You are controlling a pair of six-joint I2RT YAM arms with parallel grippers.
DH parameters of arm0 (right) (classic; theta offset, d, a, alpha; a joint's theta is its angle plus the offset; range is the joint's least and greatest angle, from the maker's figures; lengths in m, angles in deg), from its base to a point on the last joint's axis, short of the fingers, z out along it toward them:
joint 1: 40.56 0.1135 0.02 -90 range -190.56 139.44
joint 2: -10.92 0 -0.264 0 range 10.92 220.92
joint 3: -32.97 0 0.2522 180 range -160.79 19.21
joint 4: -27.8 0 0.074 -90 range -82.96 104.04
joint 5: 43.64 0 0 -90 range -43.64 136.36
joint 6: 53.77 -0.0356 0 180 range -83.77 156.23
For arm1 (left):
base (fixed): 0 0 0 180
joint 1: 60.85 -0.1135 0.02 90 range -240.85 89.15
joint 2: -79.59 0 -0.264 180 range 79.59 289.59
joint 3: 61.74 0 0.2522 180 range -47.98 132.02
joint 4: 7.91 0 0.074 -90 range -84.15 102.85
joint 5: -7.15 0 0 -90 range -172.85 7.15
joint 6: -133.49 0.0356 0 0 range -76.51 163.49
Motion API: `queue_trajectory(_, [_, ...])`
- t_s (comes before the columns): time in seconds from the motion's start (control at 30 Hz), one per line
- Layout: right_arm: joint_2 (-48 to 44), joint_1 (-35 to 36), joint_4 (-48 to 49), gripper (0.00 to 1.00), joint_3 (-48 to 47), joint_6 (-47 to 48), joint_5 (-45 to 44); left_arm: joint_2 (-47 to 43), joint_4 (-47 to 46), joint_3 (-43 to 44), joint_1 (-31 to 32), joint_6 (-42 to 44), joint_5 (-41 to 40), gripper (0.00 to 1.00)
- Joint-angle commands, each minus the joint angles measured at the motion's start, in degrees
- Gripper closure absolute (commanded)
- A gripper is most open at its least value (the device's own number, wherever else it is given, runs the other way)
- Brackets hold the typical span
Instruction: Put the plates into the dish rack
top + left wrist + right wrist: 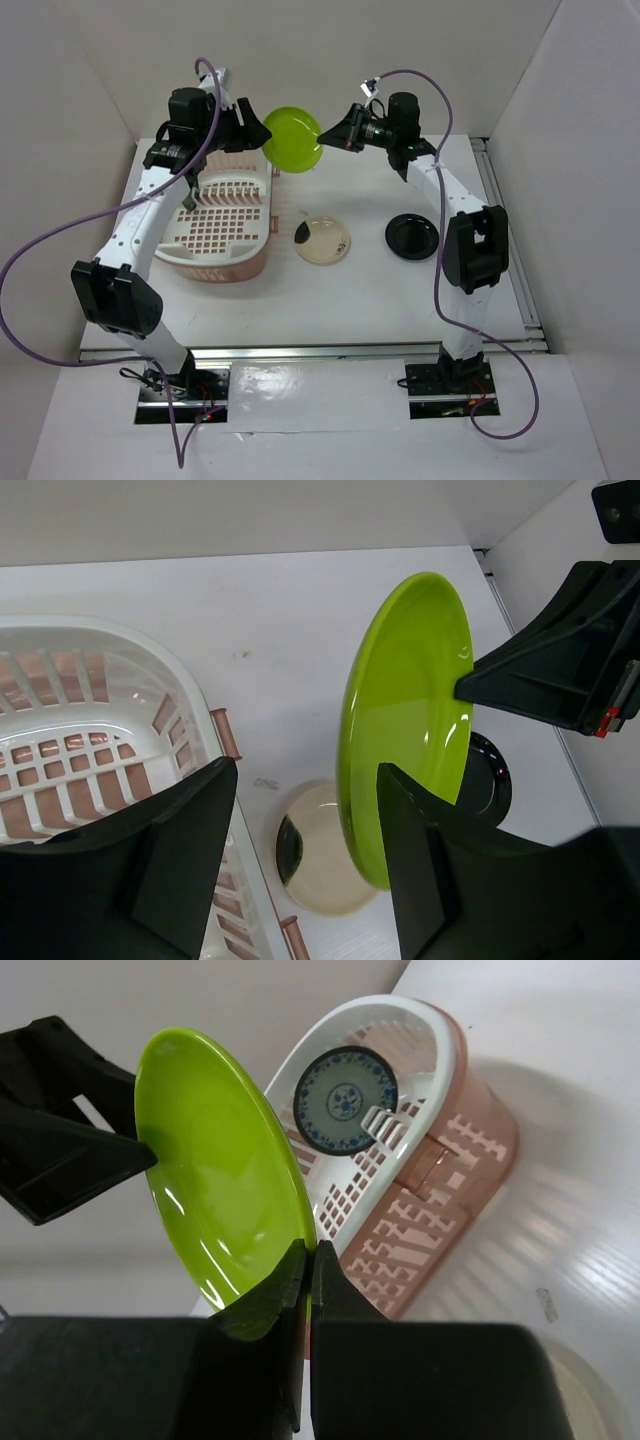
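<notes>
The lime green plate [292, 138] hangs on edge in the air behind the dish rack's [225, 268] far right corner. My right gripper [308, 1250] is shut on its rim. My left gripper [308, 770] is open, its jaws straddling the plate's opposite edge [405, 710], which sits close to the right finger with a wide gap to the left one. The blue-grey patterned plate [346, 1098] stands upright in the rack. The cream plate [323, 240] with a dark blotch and the black plate [412, 236] lie flat on the table to the right of the rack.
White walls enclose the table at the back and on both sides. The pink rack [130, 650] with its white grid insert fills the left part, beneath my left arm. A metal rail [500, 200] runs along the table's right edge.
</notes>
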Motion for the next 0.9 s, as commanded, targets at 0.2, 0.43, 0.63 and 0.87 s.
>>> queue_trajectory(0.2, [-3.39,2.16,6.92,1.0,0.52,-3.96,3.09,1.06,-2.24,1.94,-0.42,-0.62,3.28,0.42])
queue_trajectory(0.43, [-3.39,2.16,5.16,0.82,1.04,-2.82,2.56,-0.7,-2.24,1.94,-0.94,-0.09,-0.15,0.99])
queue_trajectory(0.63, [-3.39,2.16,1.13,0.0,1.57,-0.01,-0.78,-2.89,-0.31,3.26,-0.94,5.95,-11.82,1.0])
queue_trajectory(0.87, [-3.92,1.02,-2.39,0.0,2.27,2.62,-1.04,-3.34,-6.62,2.03,-0.94,23.98,-40.3,0.99])
